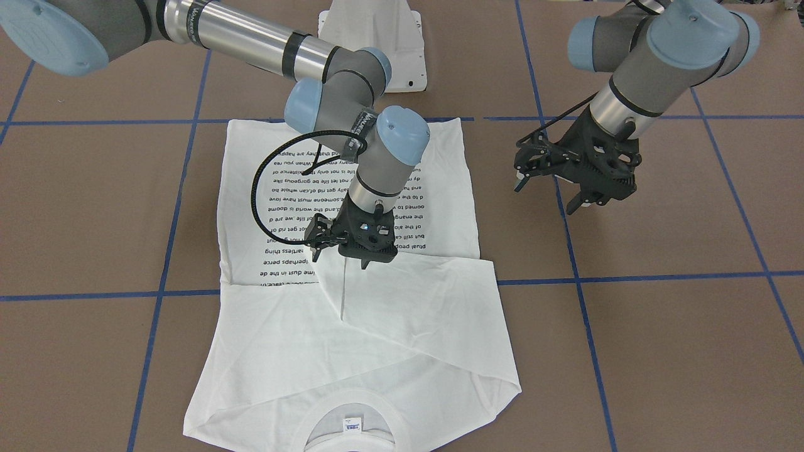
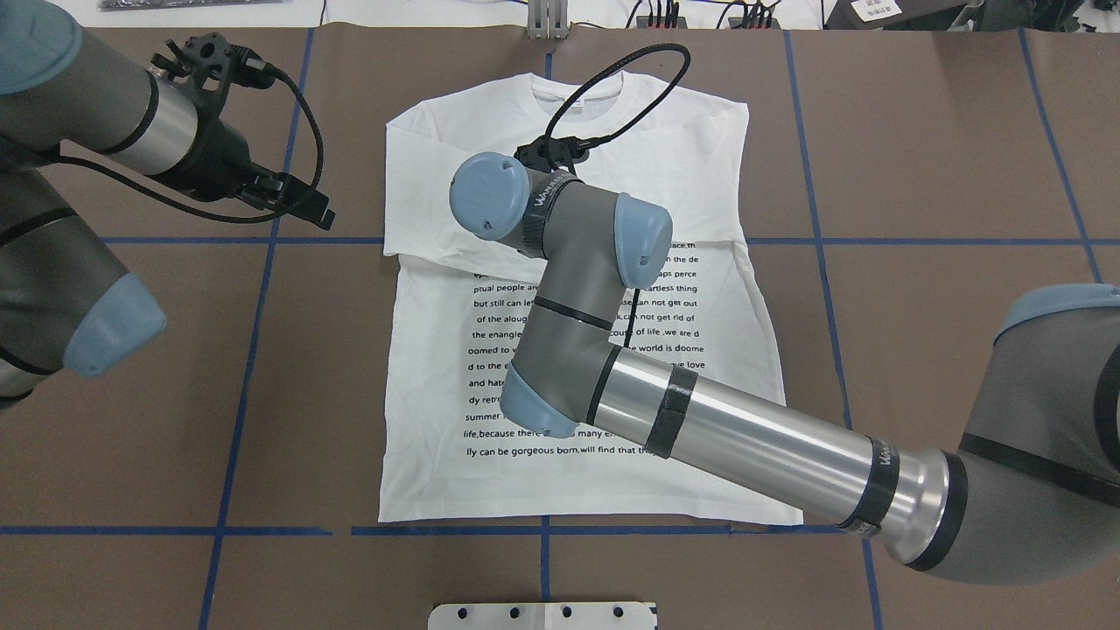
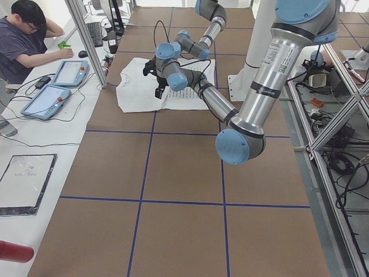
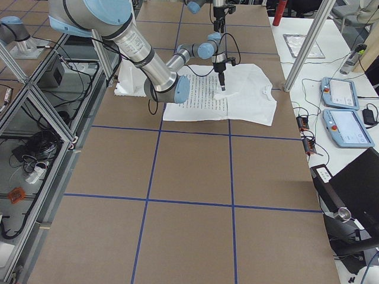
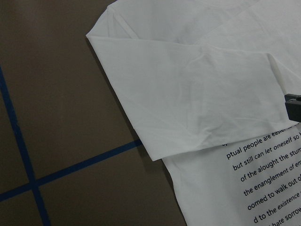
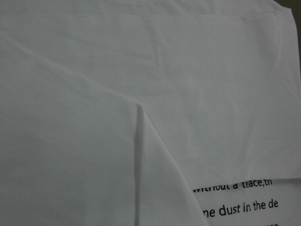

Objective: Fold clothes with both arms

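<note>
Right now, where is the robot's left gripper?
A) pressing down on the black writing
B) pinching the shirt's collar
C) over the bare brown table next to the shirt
C: in the front-facing view the left gripper hangs over the brown table, off to the side of the white shirt and clear of its cloth.
</note>
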`<state>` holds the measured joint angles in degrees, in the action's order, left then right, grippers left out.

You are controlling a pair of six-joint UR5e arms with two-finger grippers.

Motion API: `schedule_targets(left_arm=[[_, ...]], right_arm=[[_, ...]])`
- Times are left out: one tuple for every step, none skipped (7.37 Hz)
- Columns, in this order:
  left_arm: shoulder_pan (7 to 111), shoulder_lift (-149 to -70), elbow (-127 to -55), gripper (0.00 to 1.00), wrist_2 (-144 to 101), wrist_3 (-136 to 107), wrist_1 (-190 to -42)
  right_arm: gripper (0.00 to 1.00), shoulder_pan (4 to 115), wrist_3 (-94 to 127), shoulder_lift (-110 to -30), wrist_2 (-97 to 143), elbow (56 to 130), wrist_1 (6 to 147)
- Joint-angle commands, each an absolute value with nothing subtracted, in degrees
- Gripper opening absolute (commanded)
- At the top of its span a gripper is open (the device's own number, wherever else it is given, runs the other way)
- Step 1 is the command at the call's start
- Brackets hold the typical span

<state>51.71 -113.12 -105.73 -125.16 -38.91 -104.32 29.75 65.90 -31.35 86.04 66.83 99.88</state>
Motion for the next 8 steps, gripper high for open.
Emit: schedule_targets(left_arm=[[51.7,-113.1,-105.7,1.0,-125.2,-38.8,-104.3],[51.7,-113.1,-105.7,1.0,-125.2,-38.9,-104.3],[51.7,-113.1,-105.6,1.0,-125.2,-38.9,-104.3],[51.7,-113.1,-105.7,1.0,-125.2,-38.9,-104.3],[51.6,-113.1,-105.6,1.0,-125.2,-38.9,-104.3],[51.5,-113.1,-105.6,1.0,-125.2,-39.0,-104.3],[51.6,-113.1,-105.6,1.0,-125.2,-39.0,-104.3],[51.5,-113.1,-105.6,1.0,-125.2,-39.0,-104.3]], right_arm=[[1.0,29.4,64.5,-31.6,85.7,66.8,104.0],[1.0,29.2,64.3,-31.7,85.7,66.6,104.1],[1.0,29.0,63.5,-32.1,85.7,66.7,104.0],[1.0,29.0,63.3,-32.0,85.7,66.6,104.1],[1.0,29.0,60.8,-32.0,85.6,66.7,105.6],[1.0,29.2,55.5,-31.9,84.3,67.3,109.0],[1.0,29.5,52.9,-32.2,83.2,67.3,110.9],[1.0,30.7,49.5,-32.8,82.8,67.8,113.4]])
